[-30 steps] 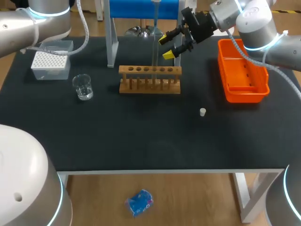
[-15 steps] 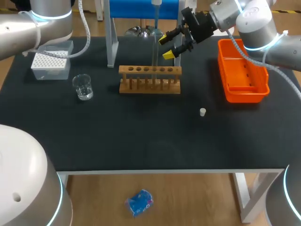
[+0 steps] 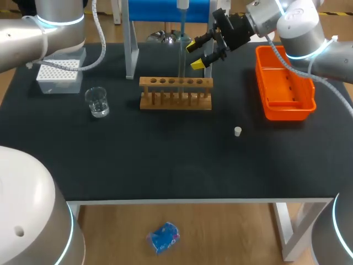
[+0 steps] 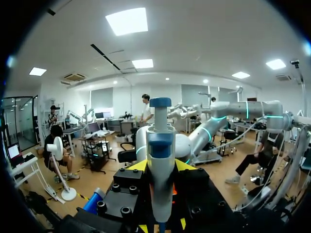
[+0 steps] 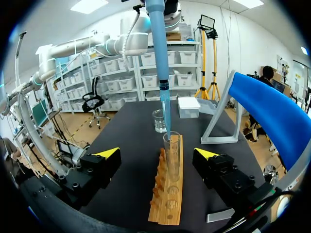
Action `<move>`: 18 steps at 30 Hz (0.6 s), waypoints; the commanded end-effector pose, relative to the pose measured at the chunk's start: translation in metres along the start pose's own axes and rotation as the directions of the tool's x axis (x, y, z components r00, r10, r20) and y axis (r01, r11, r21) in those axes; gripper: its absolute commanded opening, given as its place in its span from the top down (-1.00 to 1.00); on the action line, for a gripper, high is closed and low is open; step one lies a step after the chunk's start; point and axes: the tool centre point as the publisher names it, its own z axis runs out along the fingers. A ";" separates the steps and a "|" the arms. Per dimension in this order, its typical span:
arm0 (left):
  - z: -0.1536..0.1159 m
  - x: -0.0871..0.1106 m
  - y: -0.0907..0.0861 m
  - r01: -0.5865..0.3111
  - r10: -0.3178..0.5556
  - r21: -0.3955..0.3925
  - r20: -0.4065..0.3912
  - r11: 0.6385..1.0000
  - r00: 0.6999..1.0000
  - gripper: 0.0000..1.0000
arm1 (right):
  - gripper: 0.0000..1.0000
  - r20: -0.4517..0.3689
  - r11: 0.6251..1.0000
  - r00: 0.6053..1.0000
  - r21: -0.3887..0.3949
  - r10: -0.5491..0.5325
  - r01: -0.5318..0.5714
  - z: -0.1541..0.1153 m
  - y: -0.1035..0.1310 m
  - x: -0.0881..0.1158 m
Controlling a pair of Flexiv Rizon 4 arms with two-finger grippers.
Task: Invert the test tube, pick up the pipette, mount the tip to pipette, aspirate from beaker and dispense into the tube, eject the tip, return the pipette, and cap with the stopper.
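The tube [image 5: 171,155] stands upright in the rack [image 5: 167,194]. The pipette [image 5: 159,58] hangs straight above the tube, its long axis in line with the tube's and its tip at the tube's mouth. The left hand [image 4: 161,194] pinches the pipette. The right hand [image 3: 194,55], spread, hovers near the tube without touching it. Dispensing likely needs only a straight descent.

The pipette [image 4: 161,160] hides my left tool [image 4: 163,226] (partly).

Matt black surface [image 3: 165,163]; smooth pale wooden test-tube rack [image 3: 175,101]; clear glass beaker [image 3: 97,102]; glossy orange plastic tray [image 3: 287,113].
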 end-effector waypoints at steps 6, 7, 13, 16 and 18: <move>0.003 0.002 0.005 0.022 -0.022 0.001 -0.008 1.000 1.000 1.00 | -1.00 0.001 1.000 1.000 0.002 0.000 0.000 0.000 0.000 0.001; 0.004 0.002 0.006 0.027 -0.027 0.001 -0.009 1.000 1.000 1.00 | -1.00 0.001 1.000 1.000 0.002 0.000 0.000 0.000 0.000 0.001; 0.006 0.002 0.007 0.031 -0.031 0.007 -0.012 1.000 0.999 1.00 | -1.00 0.001 1.000 1.000 0.002 0.000 0.000 0.000 0.000 0.001; 0.007 0.002 0.007 0.033 -0.032 0.015 -0.017 0.999 0.999 1.00 | -1.00 0.001 1.000 1.000 0.002 0.000 0.000 0.000 0.000 0.001; 0.008 0.001 0.007 0.037 -0.036 0.022 -0.019 0.999 0.999 1.00 | -1.00 0.001 1.000 1.000 0.002 0.000 0.000 0.000 0.000 0.001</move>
